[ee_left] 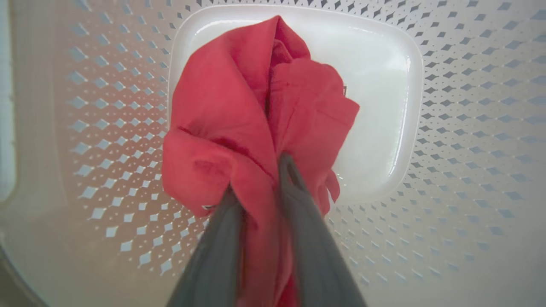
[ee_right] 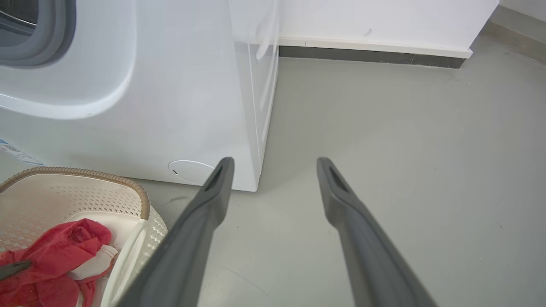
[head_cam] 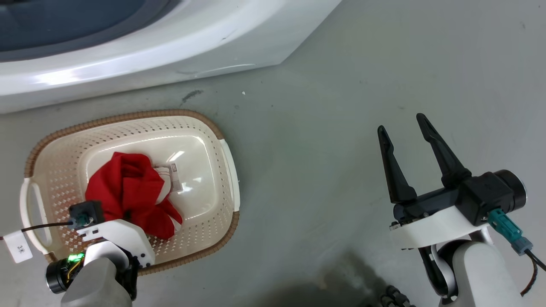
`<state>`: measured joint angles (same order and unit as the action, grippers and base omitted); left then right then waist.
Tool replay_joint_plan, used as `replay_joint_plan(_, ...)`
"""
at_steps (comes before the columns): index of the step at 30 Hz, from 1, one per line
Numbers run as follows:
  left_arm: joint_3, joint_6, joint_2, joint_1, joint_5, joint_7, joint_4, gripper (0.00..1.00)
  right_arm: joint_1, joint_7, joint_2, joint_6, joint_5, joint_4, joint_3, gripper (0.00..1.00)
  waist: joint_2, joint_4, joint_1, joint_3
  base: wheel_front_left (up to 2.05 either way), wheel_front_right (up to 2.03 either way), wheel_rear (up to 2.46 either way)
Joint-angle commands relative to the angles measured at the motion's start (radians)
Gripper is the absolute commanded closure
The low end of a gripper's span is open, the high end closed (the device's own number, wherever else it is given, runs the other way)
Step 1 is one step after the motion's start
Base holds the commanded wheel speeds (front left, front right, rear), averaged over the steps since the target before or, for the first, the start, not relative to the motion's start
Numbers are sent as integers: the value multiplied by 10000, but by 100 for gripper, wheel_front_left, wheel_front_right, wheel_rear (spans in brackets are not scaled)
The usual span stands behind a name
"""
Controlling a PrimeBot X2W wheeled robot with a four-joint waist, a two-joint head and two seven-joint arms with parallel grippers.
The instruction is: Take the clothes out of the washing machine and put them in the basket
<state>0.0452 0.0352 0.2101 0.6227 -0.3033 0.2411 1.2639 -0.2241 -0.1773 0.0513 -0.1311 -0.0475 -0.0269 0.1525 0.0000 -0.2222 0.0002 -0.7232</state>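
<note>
Releasing clothes (head_cam: 128, 192): this is judged to be the step in hand; the red bundle is lying low inside the basket (head_cam: 128, 116), toward 8 o'clock in the head view.
Left gripper (ee_left: 260, 177): its jaws are pinching a fold of the red fabric and pointing down at the basket's base.
Right gripper (head_cam: 401, 121): it is hovering over bare floor (head_cam: 320, 170) at 4 o'clock, jaws spread and holding nothing, well apart from the basket.
Washer (head_cam: 170, 55): it is standing at 11 o'clock, just beyond the basket's far rim; whether more clothes are waiting in its drum cannot be told.
Doing it well: the jaws should be opening wide while the arm is staying low over the base, so the fabric is dropping inside the rim rather than draping over it.
Watching for: soft cloth is likely to be clinging to a finger, so rising slowly and straight up should be letting it slide off before the arm is swinging toward the washer.
</note>
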Motion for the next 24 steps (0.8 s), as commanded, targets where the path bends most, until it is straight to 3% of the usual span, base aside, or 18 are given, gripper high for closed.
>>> replay_joint_plan(1, -28, 32, -60, -66, 35, 80, 49, 0, -101, -66, -21, 7, 50, 65, -29, 0, 0, 110, -2, 314, 0, 0, 0)
replay_joint_plan(8, -413, 135, -451, -531, 308, 244, -365, 0, 289, 64, -19, 7, 198, 203, -250, 0, 0, 610, -2, 1854, 0, 0, 0)
replay_joint_plan(15, -346, 7, -824, -1780, 562, 239, -2164, 0, 923, 376, -16, 7, 315, 99, -490, 0, 0, 984, -2, 3506, 0, 0, 0)
replay_joint_plan(16, -333, -25, -929, -2323, 722, 240, -2897, 0, 1210, 556, -17, 7, 416, 5, -576, 0, 0, 1116, -2, 4029, 0, 0, 0)
replay_joint_plan(24, -177, -173, -1161, -3226, 1077, 242, -4740, 0, 1832, 889, -19, 7, 467, -367, -730, 0, 0, 1384, -2, 4884, 0, 0, 0)
